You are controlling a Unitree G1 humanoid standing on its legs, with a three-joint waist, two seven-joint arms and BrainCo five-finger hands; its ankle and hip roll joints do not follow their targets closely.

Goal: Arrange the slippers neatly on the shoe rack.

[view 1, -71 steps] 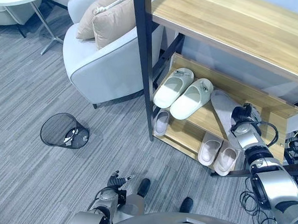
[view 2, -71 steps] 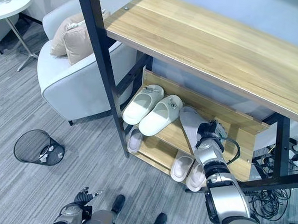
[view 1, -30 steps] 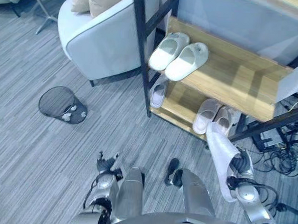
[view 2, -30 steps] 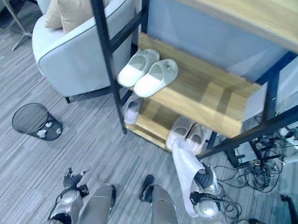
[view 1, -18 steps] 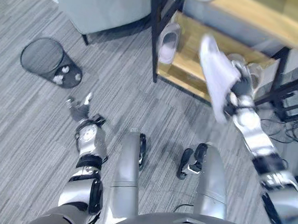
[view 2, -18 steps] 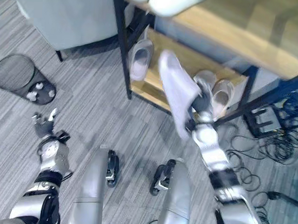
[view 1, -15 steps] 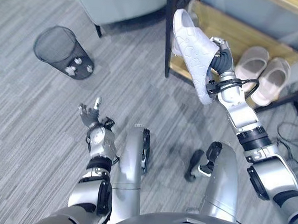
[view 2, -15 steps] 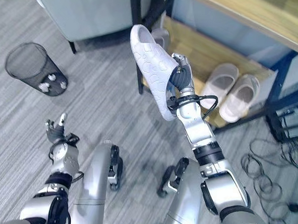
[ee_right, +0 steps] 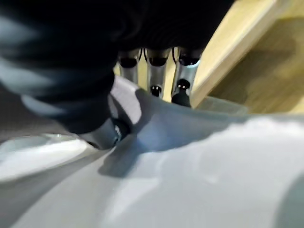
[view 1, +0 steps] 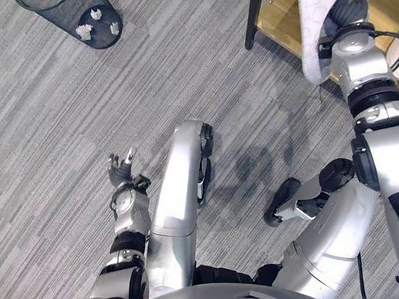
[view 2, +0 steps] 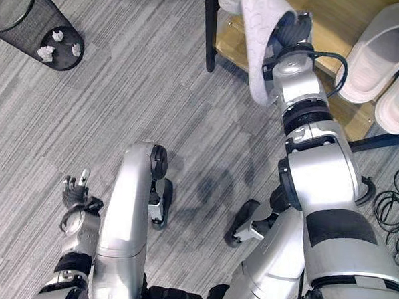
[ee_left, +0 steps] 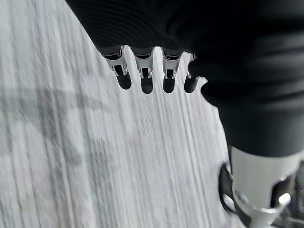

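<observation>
A white slipper (view 2: pixel 257 45) hangs sole outward in front of the shoe rack's low wooden shelf (view 2: pixel 330 19), beside the black rack leg (view 2: pixel 209 29). My right hand (view 2: pixel 293 27) is shut on it. The right wrist view shows the fingers (ee_right: pixel 152 76) and thumb curled round the slipper's pale edge (ee_right: pixel 190 166), with the shelf's wood just behind. A pair of beige slippers (view 2: pixel 385 49) lies side by side on the low shelf to the right. My left hand (view 1: pixel 121 172) hangs low over the carpet, its fingers (ee_left: pixel 142 73) straight and holding nothing.
A black mesh waste bin (view 1: pixel 66 8) with crumpled paper in it lies on the grey carpet at the far left. Open carpet stretches between the bin and the rack leg.
The camera has tilted further down, so the upper shelves and armchair have left the picture. My right hand still holds the slipper, now close to the low shelf's front.
</observation>
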